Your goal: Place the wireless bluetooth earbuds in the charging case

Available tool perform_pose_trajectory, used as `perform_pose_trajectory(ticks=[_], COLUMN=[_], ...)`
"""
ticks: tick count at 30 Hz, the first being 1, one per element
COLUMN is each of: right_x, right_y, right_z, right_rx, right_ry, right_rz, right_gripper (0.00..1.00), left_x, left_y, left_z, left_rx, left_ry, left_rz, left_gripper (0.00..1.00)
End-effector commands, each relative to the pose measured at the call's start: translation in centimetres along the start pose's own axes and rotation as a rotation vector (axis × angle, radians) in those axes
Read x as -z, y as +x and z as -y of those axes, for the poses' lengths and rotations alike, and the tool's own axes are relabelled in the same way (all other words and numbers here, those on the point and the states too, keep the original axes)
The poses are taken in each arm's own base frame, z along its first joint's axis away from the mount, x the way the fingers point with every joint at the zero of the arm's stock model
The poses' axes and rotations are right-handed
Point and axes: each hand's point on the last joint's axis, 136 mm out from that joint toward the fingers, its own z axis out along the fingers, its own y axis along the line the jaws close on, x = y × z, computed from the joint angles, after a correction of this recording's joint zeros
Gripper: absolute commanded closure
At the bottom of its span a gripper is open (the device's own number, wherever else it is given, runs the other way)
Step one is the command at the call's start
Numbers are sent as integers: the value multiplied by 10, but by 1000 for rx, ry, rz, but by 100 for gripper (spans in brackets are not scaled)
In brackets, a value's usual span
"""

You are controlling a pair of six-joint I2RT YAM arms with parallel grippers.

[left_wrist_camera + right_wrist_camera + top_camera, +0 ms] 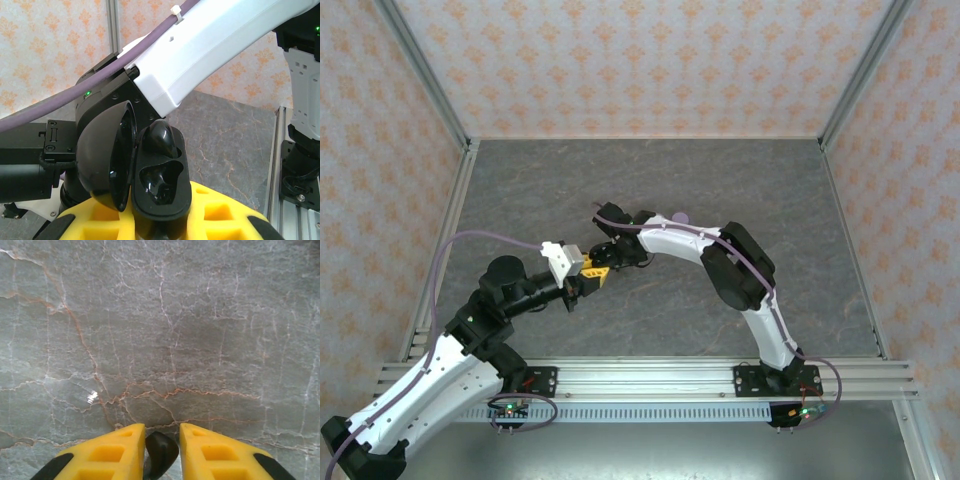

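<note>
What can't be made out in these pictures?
Top view: a lilac item, mostly behind the right arm.
Left wrist view: the charging case, its lower socket too dark to tell whether it is filled.
Right wrist view: the black earbud in the right gripper, cut off by the bottom edge.

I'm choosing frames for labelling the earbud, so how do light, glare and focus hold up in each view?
Top external view: even, soft light, sharp, only faint shadows on the table. Left wrist view: the glossy black charging case carries white highlights. Right wrist view: one small glint on the table, a soft shadow mid-frame, and the black earbud in the right hand looks slightly soft.
</note>
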Motion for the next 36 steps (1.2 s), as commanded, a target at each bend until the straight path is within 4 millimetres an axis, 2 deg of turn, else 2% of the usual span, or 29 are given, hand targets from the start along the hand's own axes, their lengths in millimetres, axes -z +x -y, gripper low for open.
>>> perform_pose_trajectory(ticks=[1,6,11,14,17,19,24,28,32,36], right_x=[-8,4,38,72,106,137,211,262,301,323], right_y=[14,9,-7,-15,-14,-14,-2,11,24,39], right_z=[5,9,15,22,32,35,30,19,10,-8], right_rx=[20,25,7,29,76,117,255,363,472,624], right_ry=[42,42,-15,-45,-61,-80,-167,-257,-313,-298], right_rz=[-52,-6,112,208,285,353,512,615,711,791], right_gripper=[78,81,81,82,82,82,82,82,82,82], left_x=[3,3,1,-2,-7,-11,-22,-31,-38,-42], left_y=[-11,-12,-10,-10,-8,-6,-2,1,4,6], left_z=[5,4,5,6,6,7,8,10,12,16], left_rx=[-34,-33,-22,-9,10,22,46,59,63,63], left_ry=[20,15,21,34,49,64,96,130,160,194], left_rz=[18,18,12,9,3,1,4,-4,-22,-32], left_gripper=[100,100,100,100,100,100,100,100,100,100])
